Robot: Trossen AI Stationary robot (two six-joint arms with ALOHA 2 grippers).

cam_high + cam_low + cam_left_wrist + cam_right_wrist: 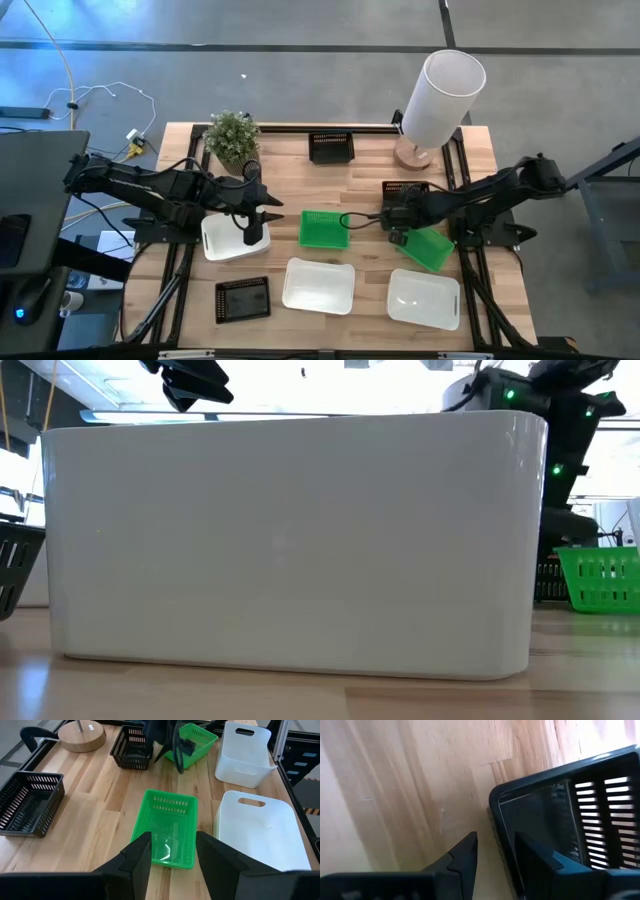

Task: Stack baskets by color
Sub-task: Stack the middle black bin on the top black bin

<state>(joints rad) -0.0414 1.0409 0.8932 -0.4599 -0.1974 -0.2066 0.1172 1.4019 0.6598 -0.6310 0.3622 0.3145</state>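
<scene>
My right gripper (398, 222) (495, 837) points steeply down, open, at a corner of a black basket (405, 190) (560, 805). One finger stands inside its wall and one outside, and I see no touch. A green basket (428, 248) (192, 742) sits just beside it, and another green basket (324, 228) (167, 827) lies at the table's middle. My left gripper (255, 222) (172, 857) hangs open above a white basket (232, 240). Two more white baskets (318, 285) (424, 298) and a black one (242, 298) rest along the near edge. Another black basket (331, 147) is at the far edge.
A tall white cylinder lamp on a wooden foot (440, 95) stands at the far right corner, and a small potted plant (232, 135) at the far left. The near middle white basket (290, 540) fills the low view. Bare wood lies between the middle green basket and the far black one.
</scene>
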